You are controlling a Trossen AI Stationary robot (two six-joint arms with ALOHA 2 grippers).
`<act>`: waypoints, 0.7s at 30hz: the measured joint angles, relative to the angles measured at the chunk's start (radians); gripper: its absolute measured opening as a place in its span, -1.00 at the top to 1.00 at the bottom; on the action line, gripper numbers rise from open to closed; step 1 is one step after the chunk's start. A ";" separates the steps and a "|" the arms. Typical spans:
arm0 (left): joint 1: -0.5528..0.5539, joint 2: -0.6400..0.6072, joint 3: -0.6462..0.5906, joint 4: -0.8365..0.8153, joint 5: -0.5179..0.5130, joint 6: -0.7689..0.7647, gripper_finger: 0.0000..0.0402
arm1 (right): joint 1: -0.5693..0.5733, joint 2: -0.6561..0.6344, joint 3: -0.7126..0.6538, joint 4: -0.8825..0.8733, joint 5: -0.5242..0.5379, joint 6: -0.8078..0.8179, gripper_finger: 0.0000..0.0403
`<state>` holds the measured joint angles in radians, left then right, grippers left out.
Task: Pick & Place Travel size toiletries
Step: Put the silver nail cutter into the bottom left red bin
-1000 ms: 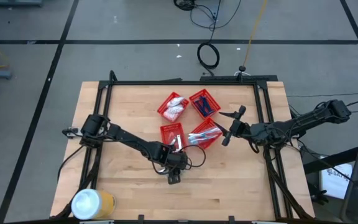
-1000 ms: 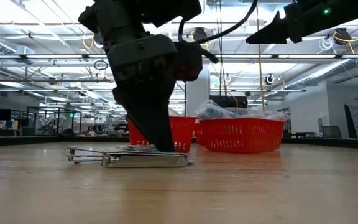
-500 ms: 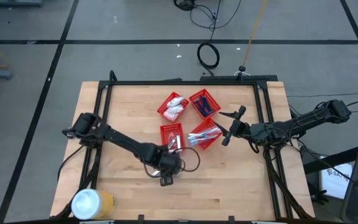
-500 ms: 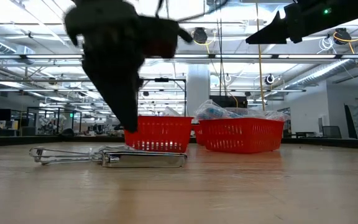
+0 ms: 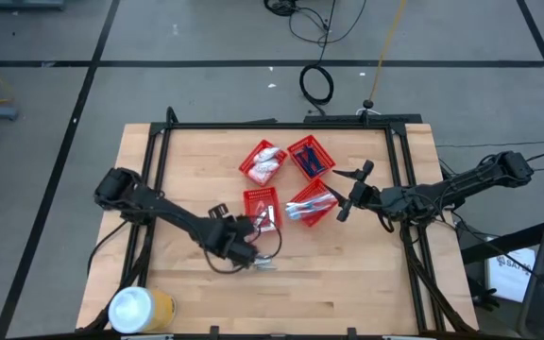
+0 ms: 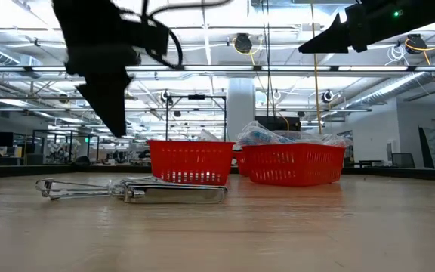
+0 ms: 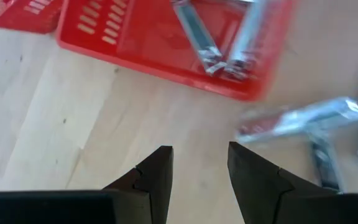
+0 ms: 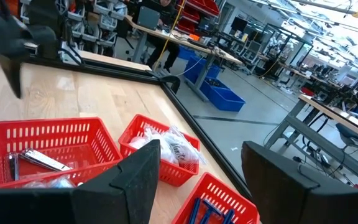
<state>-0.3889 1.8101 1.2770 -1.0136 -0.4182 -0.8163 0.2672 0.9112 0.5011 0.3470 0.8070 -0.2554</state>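
Observation:
A silvery clipper-like item lies flat on the wooden table, just in front of the near red basket, which holds similar silvery items. My left gripper hangs above the table to the left of the item, slanting down, open, with nothing between its fingers. Three more red baskets hold white sachets, dark blue razors and wrapped pastel items. My right gripper hovers level at the baskets' right, open and holding nothing.
A large yellow can with a white lid stands at the table's near left corner. Bare wood lies along the near edge and on the left half. A black frame rims the table's far edge and sides.
My left gripper has come up off the silvery item and gone toward the table's left edge, tipping and turning as it rose. The item stays flat on the table; its thin arm now reaches farther out to one side than before.

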 joint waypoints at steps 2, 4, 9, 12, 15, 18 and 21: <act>0.025 0.005 -0.025 0.036 -0.001 -0.005 0.24 | 0.000 0.000 0.000 0.000 0.000 0.000 -0.05; 0.053 0.006 -0.053 0.088 -0.001 -0.005 0.24 | 0.000 0.000 0.000 0.000 0.000 0.000 -0.05; 0.099 0.005 -0.078 0.189 0.046 0.037 0.24 | 0.000 0.000 0.000 0.000 0.000 0.000 -0.05; 0.113 0.005 -0.081 0.247 0.059 0.074 0.24 | 0.000 0.000 0.000 0.000 0.000 0.000 -0.05; 0.121 0.005 -0.081 0.306 0.059 0.120 0.24 | 0.000 0.000 0.000 0.000 0.000 -0.002 -0.05; 0.126 0.005 -0.081 0.324 0.054 0.159 0.24 | 0.000 0.000 0.000 0.000 0.000 -0.002 -0.05; 0.132 0.005 -0.081 0.300 0.061 0.161 0.24 | 0.000 0.000 0.000 0.000 0.000 -0.002 -0.05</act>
<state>-0.2573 1.8149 1.1965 -0.7141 -0.3573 -0.6550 0.2672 0.9115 0.5011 0.3470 0.8070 -0.2576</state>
